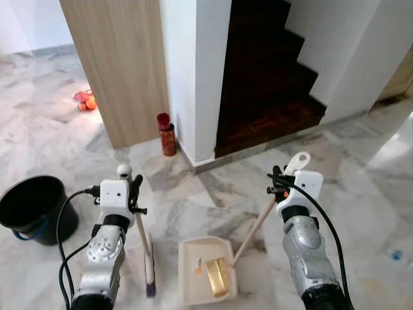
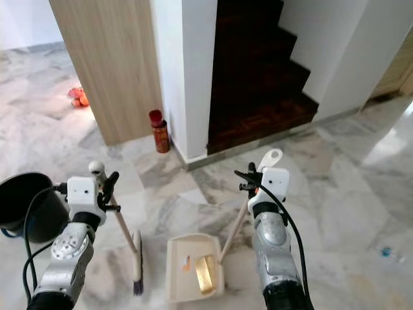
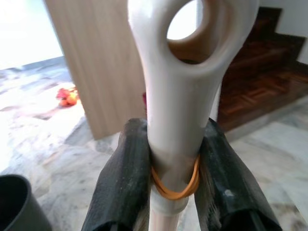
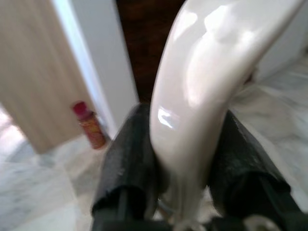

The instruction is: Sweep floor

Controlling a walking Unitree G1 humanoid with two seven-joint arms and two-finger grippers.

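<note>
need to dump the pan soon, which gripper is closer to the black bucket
Left. The left gripper, shut on the broom handle, is just beside the black bucket. The right gripper, shut on the dustpan handle, is across the dustpan, much farther away.

- No readable text, brand, number or sign anywhere.
- Red-capped can [image 1: 168,137] by the white pillar: printed label too small and blurred to read.
- Gold packet [image 1: 217,275] in the dustpan [image 1: 191,284]: no legible print.
- Wrist housings and black bucket [image 1: 32,208]: unmarked as far as visible.
</note>
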